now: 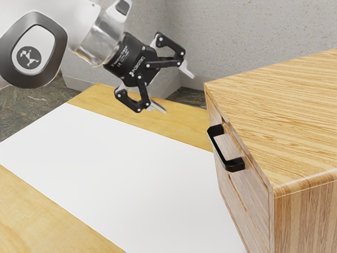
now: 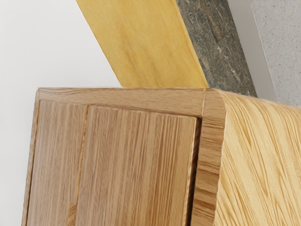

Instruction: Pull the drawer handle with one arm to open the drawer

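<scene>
**Tool spread, clear of the handle**

Tool (image 1: 175, 90) has its fingers wide apart with nothing between them, in the air over the tabletop (image 1: 37, 216). The black drawer handle (image 1: 225, 151) is ahead of and below the tool, well apart from it. It's mounted on the drawer front (image 2: 141, 165) of the wooden cabinet (image 1: 284, 100), and the front looks flush with the frame. Tabletop is light wood, with a white sheet (image 1: 121, 168) below the tool. Past the tabletop edge: dark stone floor (image 1: 23, 108), pale skirting (image 2: 249, 42), grey speckled wall (image 1: 253, 31).
</scene>
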